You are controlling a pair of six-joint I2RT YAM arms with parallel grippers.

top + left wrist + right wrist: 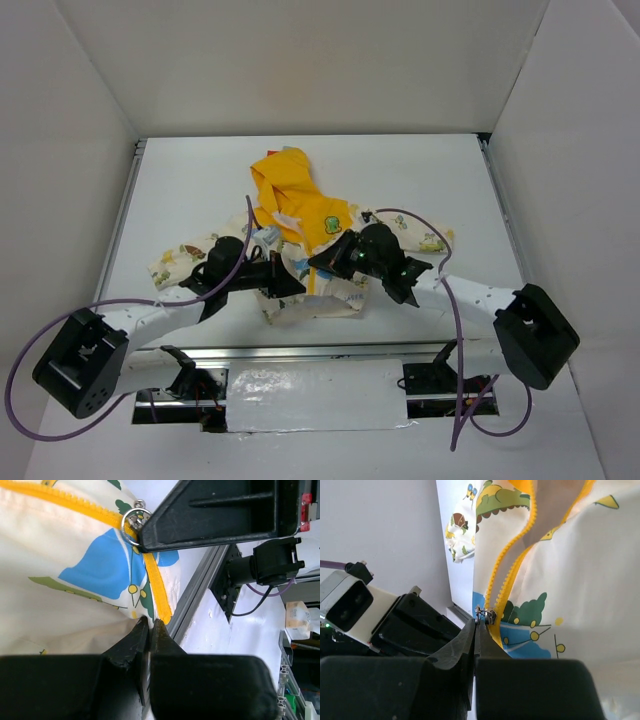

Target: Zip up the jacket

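The cream jacket (pixel 325 215) with cartoon prints lies mid-table, its yellow hood (pixel 280 180) at the far side. In the left wrist view my left gripper (pixel 150 622) is shut on the jacket's (pixel 60 555) bottom hem, right beside the lower end of the yellow zipper (pixel 152 582). In the right wrist view my right gripper (pixel 476 621) is shut on the metal zipper pull (pixel 487 614) low on the zipper (pixel 512 555), whose two tapes stand apart above it. The pull ring (pixel 134 520) also shows against the right finger. In the top view, the left gripper (pixel 283 287) and right gripper (pixel 318 262) are close together.
A metal rail (pixel 320 352) runs along the table's near edge just behind the hem, also in the left wrist view (pixel 197 595). White walls enclose the table on three sides. Purple cables (pixel 235 265) loop over both arms. A white taped patch (pixel 315 398) lies between the bases.
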